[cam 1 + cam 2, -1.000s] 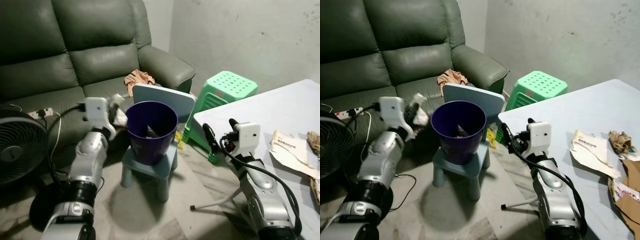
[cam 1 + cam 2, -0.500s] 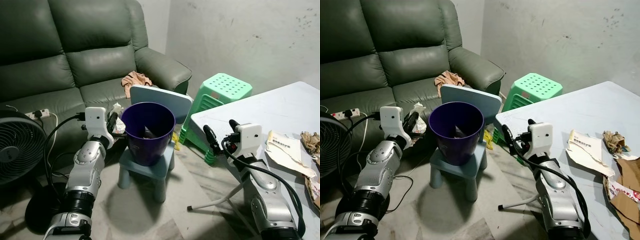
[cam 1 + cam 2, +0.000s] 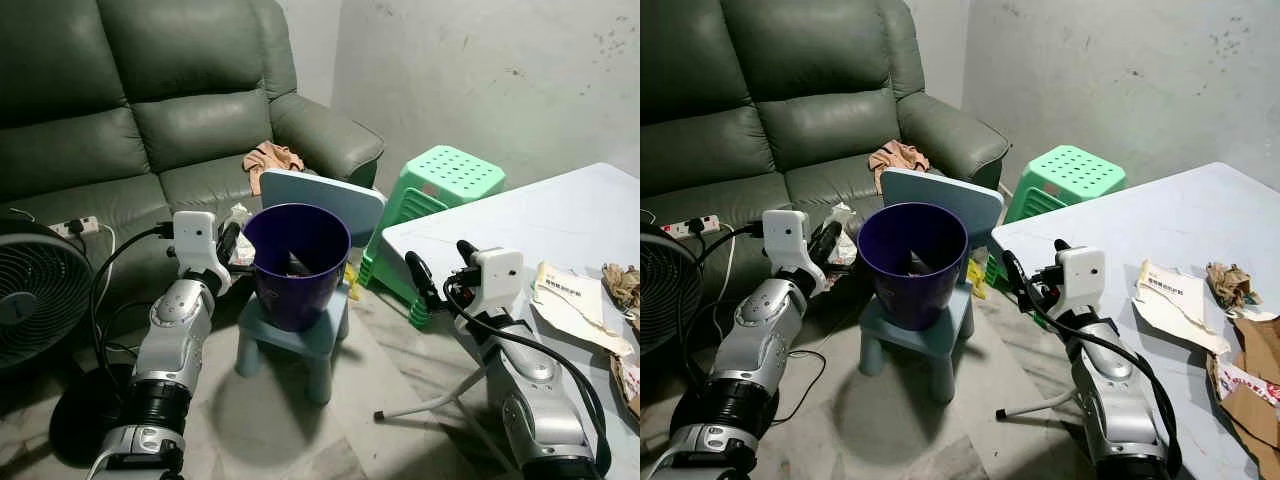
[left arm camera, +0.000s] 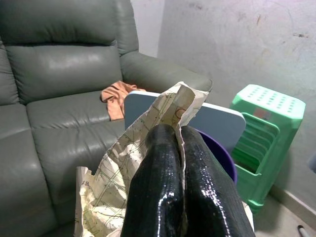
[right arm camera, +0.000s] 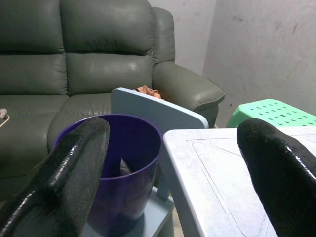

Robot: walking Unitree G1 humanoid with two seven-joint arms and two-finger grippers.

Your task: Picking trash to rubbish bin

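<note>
A room with a grey wall [image 3: 480, 60] and a pale stone floor [image 3: 270, 420] is seen, with a dark green sofa [image 3: 130, 110] at the back. A crumpled paper [image 4: 123, 163] with printed lines is gripped between the closed fingers [image 4: 158, 187] of the left gripper [image 3: 228, 243], which is held just beside the left side of the rim of the purple bin [image 3: 297, 262], at about rim height and not over the opening. The bin is placed on a small blue chair [image 3: 300, 335], whose backrest is seen behind it, and some trash is already lying inside the bin. The right gripper [image 3: 440, 268] is held to the right of the bin, at the corner of the pale table [image 3: 540, 225], with its two fingers [image 5: 64, 168] spread wide apart and nothing between them. On the table, torn paper sheets [image 3: 575, 305] are lying near the right edge, and a crumpled brown piece [image 3: 1228, 280] and cardboard [image 3: 1255, 385] are placed further right. A green stool [image 3: 440, 185] is standing between the chair and the wall. An orange cloth [image 3: 272, 158] is lying on the sofa seat behind the bin. A black fan [image 3: 35, 295] is seen at the far left, and a power strip [image 3: 80, 226] with a cable is resting on the sofa cushion near it.
</note>
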